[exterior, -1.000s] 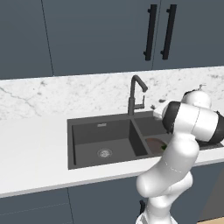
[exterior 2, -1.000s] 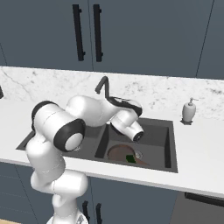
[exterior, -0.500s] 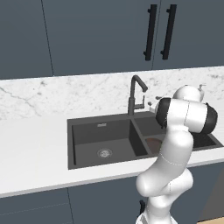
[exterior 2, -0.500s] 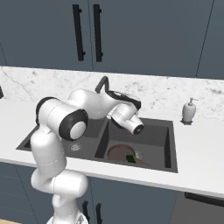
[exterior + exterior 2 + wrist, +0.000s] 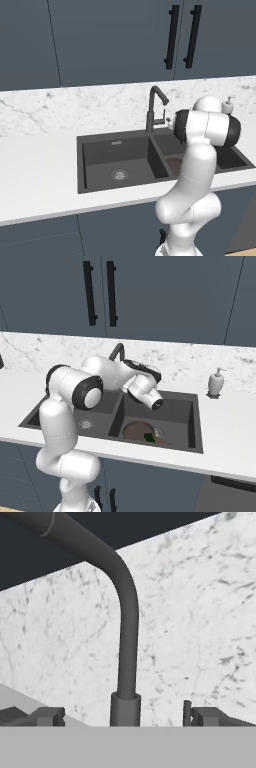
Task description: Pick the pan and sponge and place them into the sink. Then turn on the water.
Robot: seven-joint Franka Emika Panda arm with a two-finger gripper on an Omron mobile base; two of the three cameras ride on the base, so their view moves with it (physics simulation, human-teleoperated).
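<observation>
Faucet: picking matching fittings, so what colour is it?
Dark grey faucet, clearest in the hand view.

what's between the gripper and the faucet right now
Nothing visible. In the hand view the open gripper faces the faucet head-on, its fingertips either side of the base, with only the marble backsplash behind.

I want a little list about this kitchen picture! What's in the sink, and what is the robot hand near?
Sink: dark grey double-basin sink, set in the white marble counter
Right basin holds: round dark brown frying pan and small green-topped sponge
Sponge position: at the pan's right edge
Faucet: dark grey high-arched faucet, no water running
Gripper: open, fingers on either side of the faucet's base, not touching
Soap dispenser: white soap dispenser, on the counter right of the sink
</observation>
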